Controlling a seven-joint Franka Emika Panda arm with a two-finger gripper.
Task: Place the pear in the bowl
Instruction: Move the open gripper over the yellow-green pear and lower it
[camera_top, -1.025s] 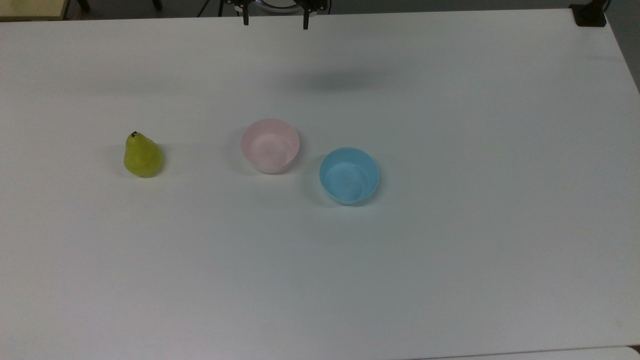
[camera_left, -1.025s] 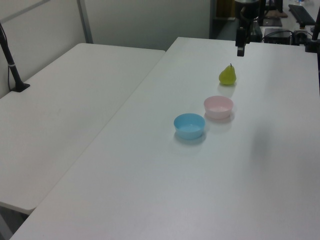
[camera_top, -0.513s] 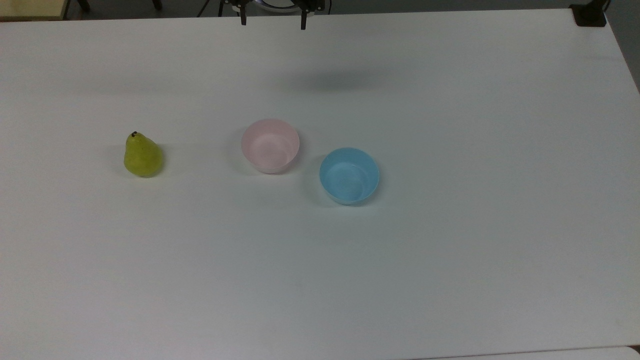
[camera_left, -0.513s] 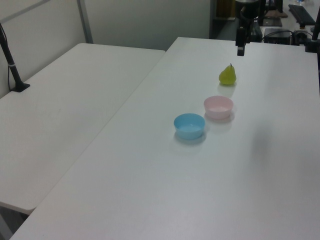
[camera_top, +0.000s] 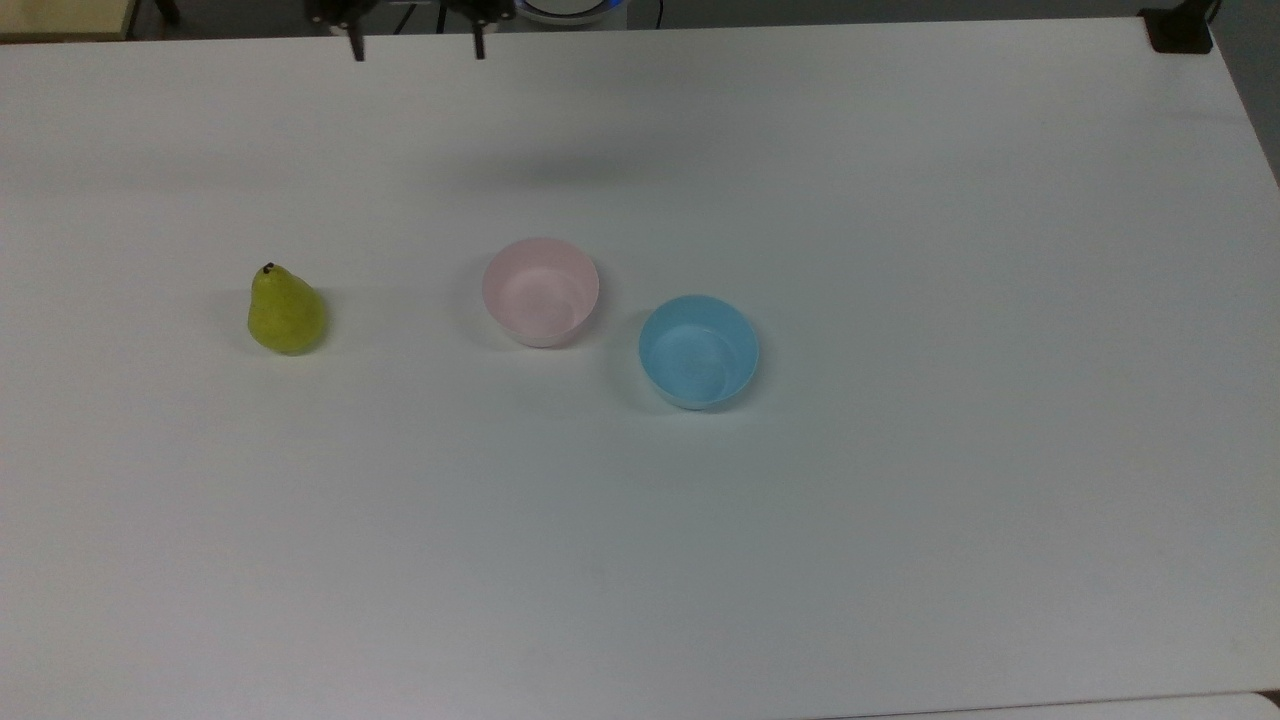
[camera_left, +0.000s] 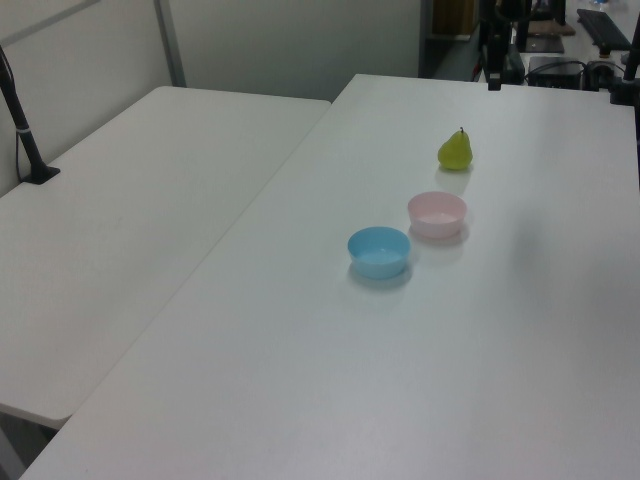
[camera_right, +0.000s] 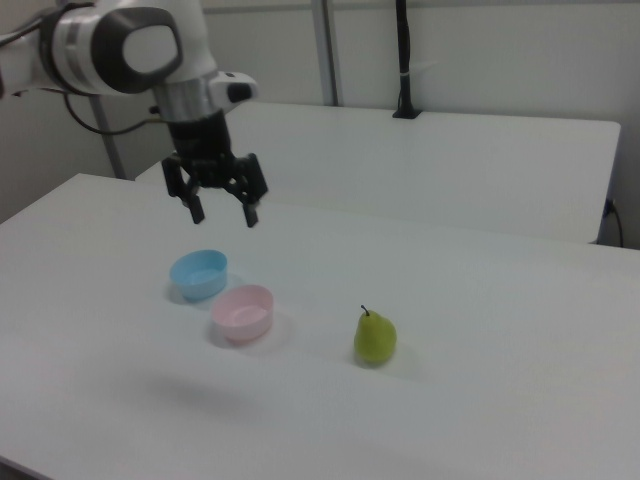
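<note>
Though unlabelled, pear (camera_top: 286, 312) beside bowl (camera_top: 541, 291).

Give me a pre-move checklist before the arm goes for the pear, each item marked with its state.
1. Tool open and holding nothing: ok.
2. Small yellow-green pear upright on the white table, stem up: ok.
3. Space around the pear free for a grasp: ok.
4. Pale pink round plastic bowl upright and empty: ok.
5. Light blue plastic bowl apart from the pink one: ok.
6. Tool above the pear: not ok, it hangs well off to one side.
</note>
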